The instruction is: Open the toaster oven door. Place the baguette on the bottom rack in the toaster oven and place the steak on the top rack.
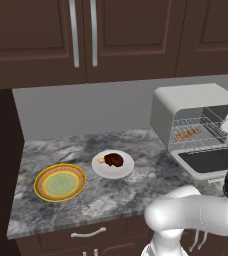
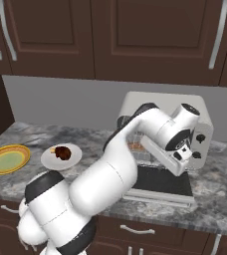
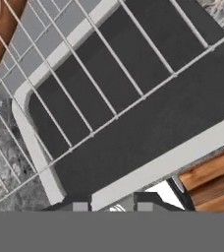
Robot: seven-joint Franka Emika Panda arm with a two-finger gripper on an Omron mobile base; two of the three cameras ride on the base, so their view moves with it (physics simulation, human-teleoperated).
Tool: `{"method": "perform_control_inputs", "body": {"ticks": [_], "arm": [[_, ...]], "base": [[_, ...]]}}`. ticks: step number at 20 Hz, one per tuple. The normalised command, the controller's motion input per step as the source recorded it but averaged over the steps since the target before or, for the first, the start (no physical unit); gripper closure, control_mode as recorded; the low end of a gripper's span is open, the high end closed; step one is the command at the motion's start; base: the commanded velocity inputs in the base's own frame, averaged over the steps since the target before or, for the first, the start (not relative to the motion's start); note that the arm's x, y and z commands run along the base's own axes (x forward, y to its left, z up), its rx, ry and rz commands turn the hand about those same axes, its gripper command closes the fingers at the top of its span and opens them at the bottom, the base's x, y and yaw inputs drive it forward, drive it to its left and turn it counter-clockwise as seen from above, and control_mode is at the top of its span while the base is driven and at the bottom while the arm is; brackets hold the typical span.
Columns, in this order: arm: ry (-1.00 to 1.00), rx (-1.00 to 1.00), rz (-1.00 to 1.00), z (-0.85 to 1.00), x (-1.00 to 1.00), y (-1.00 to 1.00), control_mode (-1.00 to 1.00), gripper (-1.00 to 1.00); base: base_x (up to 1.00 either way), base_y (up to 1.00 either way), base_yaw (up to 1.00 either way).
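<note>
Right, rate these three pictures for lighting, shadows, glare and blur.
Left base view: flat, even light, no glare; soft, and the baguette inside the toaster oven is a small smear. Right base view: equally flat, with only faint shading under the white arm. Hand view: close and tilted, the wire rack crisp, the toaster oven door slightly grainy.

On the bench (image 1: 136, 185) the toaster oven (image 1: 186, 107) stands at the right with the toaster oven door (image 1: 211, 162) folded down flat before it, the baguette (image 1: 187, 134) lies on a rack inside, the steak (image 1: 114, 160) sits on a plate (image 1: 128, 170) to the oven's left, and an empty plate (image 1: 60, 182) lies farther left.
</note>
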Motion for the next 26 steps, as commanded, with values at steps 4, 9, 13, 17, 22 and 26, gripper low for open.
{"method": "perform_control_inputs", "body": {"ticks": [4, 9, 13, 17, 22, 26], "arm": [[0.06, -0.13, 0.1, 0.08, -0.19, 0.73, -1.0, -1.0], [0.08, -0.03, 0.07, 0.18, -0.08, 0.74, -1.0, -1.0], [0.11, 0.0, 0.08, 0.23, 0.0, 0.65, -1.0, -1.0], [0.04, -0.04, 0.16, 0.07, 0.0, 0.77, -1.0, -1.0], [0.07, -0.09, 0.24, 0.03, 0.0, 0.81, -1.0, -1.0], [0.13, -0.06, 0.27, 0.05, 0.06, 0.75, -1.0, -1.0]], "base": [[0.0, 0.0, 0.0], [0.0, 0.0, 0.0], [0.0, 0.0, 0.0], [0.0, 0.0, 0.0], [0.0, 0.0, 0.0], [0.0, 0.0, 0.0]]}}
